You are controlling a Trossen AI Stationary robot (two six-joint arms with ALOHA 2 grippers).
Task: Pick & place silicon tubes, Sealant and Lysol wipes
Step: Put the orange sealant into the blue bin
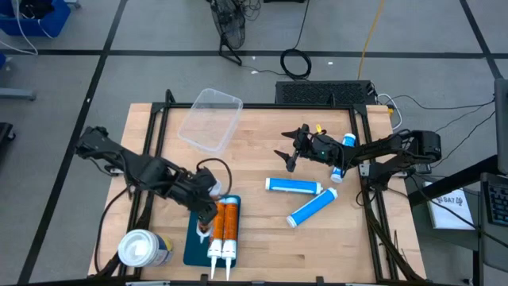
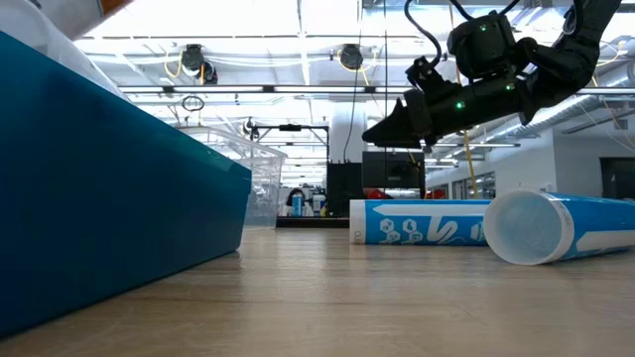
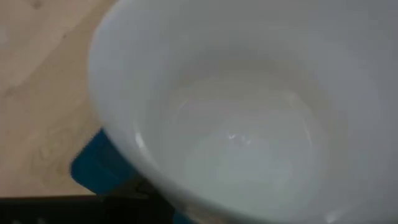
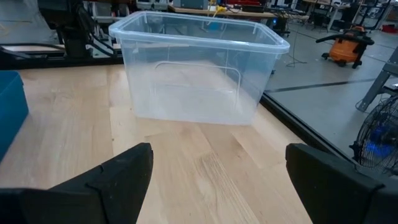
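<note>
Bare wood (image 1: 262, 230) between blue tray (image 1: 193, 248) and blue tubes (image 1: 294, 186); passable.

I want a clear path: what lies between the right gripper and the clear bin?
Only bare table between the right gripper and the clear bin, seen in the high view.

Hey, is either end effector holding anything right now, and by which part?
Right end effector is open and empty above the table. Left end effector sits by the orange tubes; it grips something white.
</note>
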